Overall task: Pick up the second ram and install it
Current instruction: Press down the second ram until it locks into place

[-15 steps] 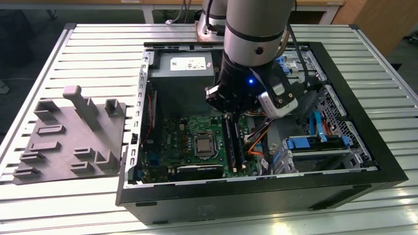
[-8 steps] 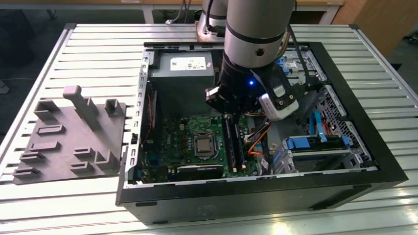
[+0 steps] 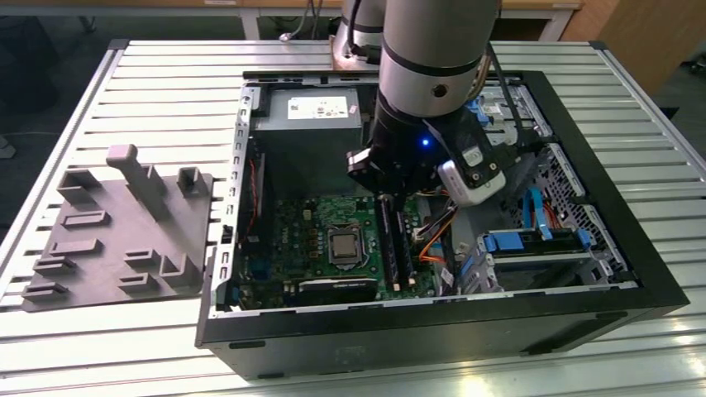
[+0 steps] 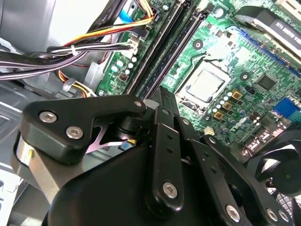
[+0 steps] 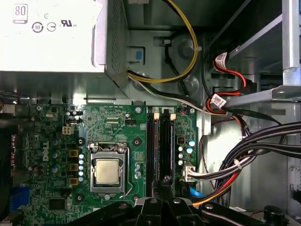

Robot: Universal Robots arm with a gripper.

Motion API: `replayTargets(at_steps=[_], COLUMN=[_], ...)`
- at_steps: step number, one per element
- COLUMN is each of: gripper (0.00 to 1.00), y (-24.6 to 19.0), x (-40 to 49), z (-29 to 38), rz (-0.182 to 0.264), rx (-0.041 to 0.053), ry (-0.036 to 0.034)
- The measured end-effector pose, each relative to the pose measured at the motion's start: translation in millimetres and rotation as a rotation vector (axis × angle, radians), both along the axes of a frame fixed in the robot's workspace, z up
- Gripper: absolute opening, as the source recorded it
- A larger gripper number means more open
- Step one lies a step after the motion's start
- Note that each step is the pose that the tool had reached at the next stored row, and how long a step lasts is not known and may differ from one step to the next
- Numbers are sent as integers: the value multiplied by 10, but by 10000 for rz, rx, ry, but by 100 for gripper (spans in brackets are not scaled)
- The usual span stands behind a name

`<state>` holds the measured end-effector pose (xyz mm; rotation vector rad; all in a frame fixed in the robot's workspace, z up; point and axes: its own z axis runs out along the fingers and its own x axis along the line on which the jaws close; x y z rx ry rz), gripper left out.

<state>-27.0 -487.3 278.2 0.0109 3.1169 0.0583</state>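
Note:
My gripper (image 3: 385, 197) reaches down inside the open computer case (image 3: 651, 281), right over the memory slots of the green motherboard (image 3: 298, 231). Its fingers are shut, and the tips (image 5: 165, 181) rest at one end of the slot on the cable side. A long dark stick, the second ram (image 3: 386, 240), stands on edge in that slot (image 5: 165, 146) below the tips. I cannot tell whether the tips pinch it or only press on its top edge. In the second wrist view the shut gripper (image 4: 162, 96) points at the slot rails.
The processor socket (image 5: 107, 170) lies beside the slots, and the power supply (image 3: 314, 112) sits at the back of the case. Bundled cables (image 5: 235, 165) run close to the slots. A grey moulded holder tray (image 3: 121, 231) lies on the slatted table at the exterior view's left.

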Motion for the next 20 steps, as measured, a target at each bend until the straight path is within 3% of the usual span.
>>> replayTargets(at_steps=[20], gripper=[11], y=[-128], x=[0], z=[-5], rz=[-1], rx=[1], ry=[0])
